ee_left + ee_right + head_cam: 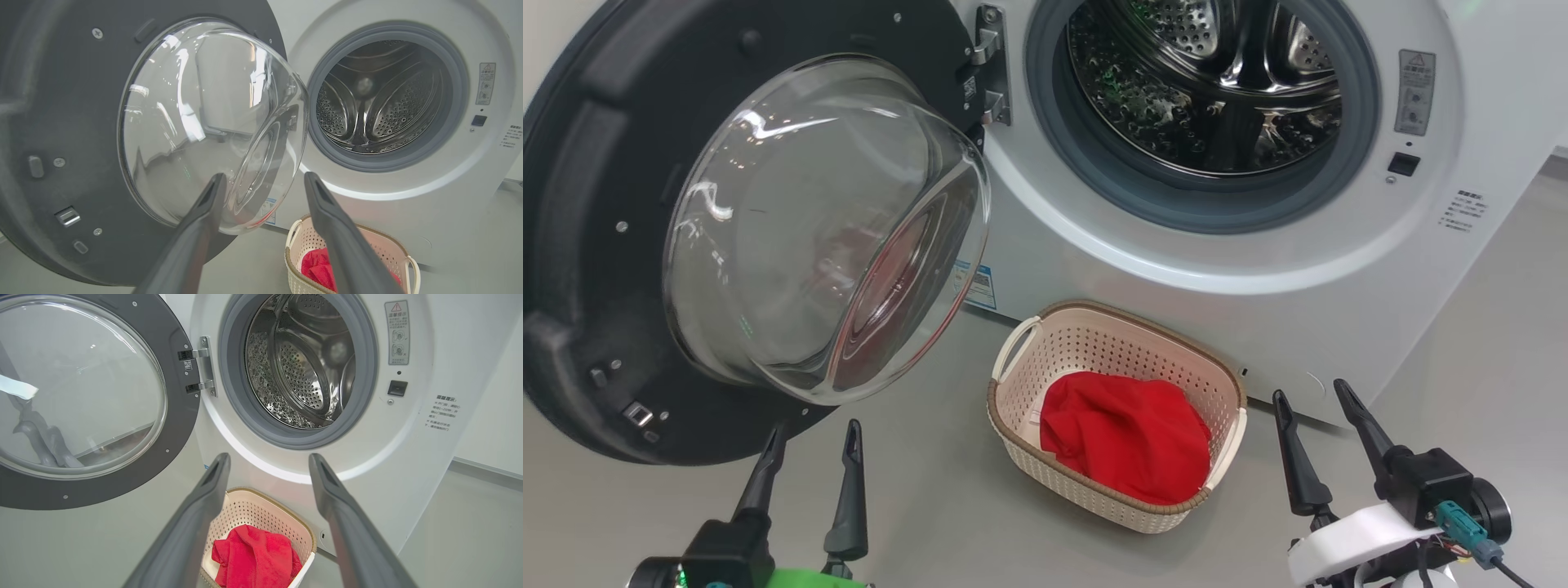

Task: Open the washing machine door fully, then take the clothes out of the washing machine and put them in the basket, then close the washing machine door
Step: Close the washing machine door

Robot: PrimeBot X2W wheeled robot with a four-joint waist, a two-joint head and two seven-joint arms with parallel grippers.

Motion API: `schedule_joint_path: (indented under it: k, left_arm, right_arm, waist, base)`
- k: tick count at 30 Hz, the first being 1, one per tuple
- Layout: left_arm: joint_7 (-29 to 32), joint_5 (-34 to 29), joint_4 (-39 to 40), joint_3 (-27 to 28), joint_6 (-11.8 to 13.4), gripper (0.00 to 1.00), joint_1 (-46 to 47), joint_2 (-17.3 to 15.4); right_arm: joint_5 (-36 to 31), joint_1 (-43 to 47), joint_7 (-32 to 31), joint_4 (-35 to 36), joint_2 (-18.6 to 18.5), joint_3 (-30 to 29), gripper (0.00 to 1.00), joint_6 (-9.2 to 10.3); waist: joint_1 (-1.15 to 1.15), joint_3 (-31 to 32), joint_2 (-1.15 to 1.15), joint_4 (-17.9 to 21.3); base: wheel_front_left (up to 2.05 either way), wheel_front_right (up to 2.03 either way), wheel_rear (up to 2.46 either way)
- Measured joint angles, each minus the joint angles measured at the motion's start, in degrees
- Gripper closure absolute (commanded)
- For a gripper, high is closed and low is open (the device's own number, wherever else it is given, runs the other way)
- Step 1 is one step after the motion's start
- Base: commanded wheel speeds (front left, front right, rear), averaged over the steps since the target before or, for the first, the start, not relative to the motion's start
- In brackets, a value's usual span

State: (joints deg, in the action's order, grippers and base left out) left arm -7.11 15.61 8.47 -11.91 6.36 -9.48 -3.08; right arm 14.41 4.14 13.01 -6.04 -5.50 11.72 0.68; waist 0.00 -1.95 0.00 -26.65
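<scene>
- Basket point(1111, 347): cream, perforated, on the floor directly in front of the washing machine point(1176, 269). It holds the clothes point(1127, 445), a crumpled red heap against its near wall.
- Left gripper point(815, 430): well to the left of the basket, fingers spread wide with nothing between them, apart from the clothes.
- Right gripper point(1310, 390): just right of the basket, fingers likewise wide and bare, not touching it.
- Washing machine door point(588, 204): standing open to the left of the basket, glass bowl bulging toward it, directly above the left gripper.
- Drum point(1201, 90): above and behind the basket, perforated steel visible inside the grey gasket.
- Head view: both grippers flanking the basket in one picture.
- Left wrist view: metal latch piece point(67, 216) low on the door's rim; basket partly hidden behind one finger.
- Right wrist view: door hinge point(204, 367) face-on; folds of the clothes visible between its own fingers.
</scene>
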Motion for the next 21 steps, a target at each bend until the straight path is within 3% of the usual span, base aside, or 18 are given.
schedule_joint_path:
  k: [6, 20, 21]
  left_arm:
    - [0.0, 0.0, 0.02, 1.33, 0.42, 0.0, -0.15, 0.01]
    - [0.29, 0.1, 0.27, 1.22, 0.42, 0.0, -0.15, 0.02]
    - [0.48, 0.11, 0.27, 1.16, 0.42, 0.27, -0.15, 0.03]
  right_arm:
    - [-0.01, -0.02, -0.35, -0.01, 0.3, 1.36, 0.0, -0.03]
    - [0.02, -0.02, -0.71, -0.09, 0.55, 1.7, 0.0, -0.07]
    - [0.02, -0.02, -0.86, -0.09, 0.55, 1.74, 0.0, -0.07]
  waist:
    - [0.0, 0.64, 0.0, -2.15]
    - [0.0, 1.24, 0.0, -2.21]
    - [0.0, 1.25, 0.0, -2.21]
  base:
    - [0.0, 0.0, 0.0]
    - [0.0, 0.0, 0.0]
    - [0.0, 0.0, 0.0]
